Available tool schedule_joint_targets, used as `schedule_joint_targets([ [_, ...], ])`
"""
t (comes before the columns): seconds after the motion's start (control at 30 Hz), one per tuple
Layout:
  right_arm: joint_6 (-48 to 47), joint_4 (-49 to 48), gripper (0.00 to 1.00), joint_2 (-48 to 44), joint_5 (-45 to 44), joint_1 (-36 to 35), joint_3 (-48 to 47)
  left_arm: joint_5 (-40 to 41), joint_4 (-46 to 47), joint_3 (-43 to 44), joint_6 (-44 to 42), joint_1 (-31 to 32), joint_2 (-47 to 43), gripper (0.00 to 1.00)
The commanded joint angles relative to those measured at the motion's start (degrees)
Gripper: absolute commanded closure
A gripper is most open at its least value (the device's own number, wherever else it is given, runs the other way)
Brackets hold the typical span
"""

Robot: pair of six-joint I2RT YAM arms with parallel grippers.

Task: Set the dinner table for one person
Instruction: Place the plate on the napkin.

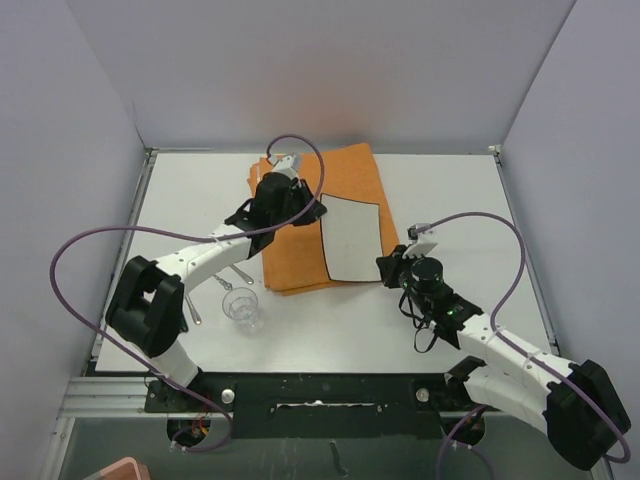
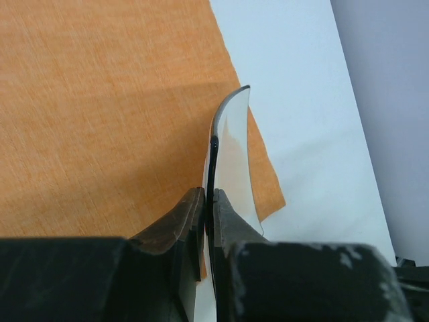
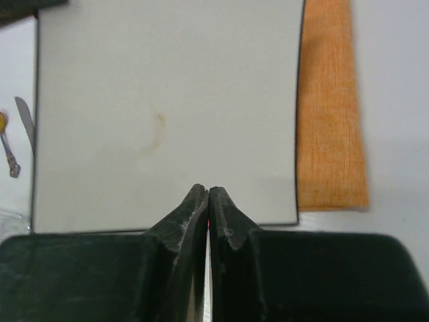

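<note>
The square white plate (image 1: 352, 238) with a thin dark rim lies over the right part of the orange folded mat (image 1: 300, 245) on the white dinner table (image 1: 460, 200). My left gripper (image 1: 318, 210) is shut on the plate's left edge. In the left wrist view the plate (image 2: 231, 154) runs edge-on out from between the shut fingers (image 2: 190, 209), above the mat (image 2: 100, 121). My right gripper (image 1: 385, 268) is shut and empty just off the plate's near right corner. In the right wrist view its tips (image 3: 208, 190) sit over the plate's near edge (image 3: 167, 114).
A clear glass (image 1: 241, 307) stands on the table near the left arm. Cutlery (image 1: 228, 283) lies left of the mat; a knife (image 3: 25, 124) and another piece (image 3: 8, 154) show at the left edge of the right wrist view. White walls enclose the table.
</note>
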State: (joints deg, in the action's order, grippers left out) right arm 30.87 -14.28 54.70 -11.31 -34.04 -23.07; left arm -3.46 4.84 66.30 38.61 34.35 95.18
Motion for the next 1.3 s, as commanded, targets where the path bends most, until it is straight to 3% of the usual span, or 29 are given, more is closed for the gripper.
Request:
schedule_joint_targets([
  [0.0, 0.4, 2.7, 1.0, -1.9, -2.7, 0.2, 2.3, -0.4, 4.1, 6.8, -0.2, -4.5, -1.9, 1.0],
  [0.4, 1.0, 0.0, 1.0, 2.6, -3.0, 0.3, 1.8, 0.7, 5.4, 5.9, 2.3, -12.4, 5.2, 1.0],
  [0.6, -2.3, -1.3, 1.0, 7.2, -2.1, 0.6, -2.8, 0.9, 7.5, -0.7, 6.3, -11.5, 9.7, 1.0],
  [0.83, -7.1, 9.0, 1.0, 22.9, -1.4, 6.4, -19.4, 1.0, 8.2, -3.6, 5.6, -9.1, 10.5, 1.0],
  [1.03, -7.2, 22.3, 1.0, 39.1, -8.4, 8.3, -36.1, 1.0, 7.6, -3.7, 4.9, -8.9, 10.3, 1.0],
  [1.27, -3.1, 34.7, 1.0, 49.7, -13.8, 9.6, -45.5, 1.3, 6.1, -2.2, 3.9, -8.9, 9.6, 1.0],
])
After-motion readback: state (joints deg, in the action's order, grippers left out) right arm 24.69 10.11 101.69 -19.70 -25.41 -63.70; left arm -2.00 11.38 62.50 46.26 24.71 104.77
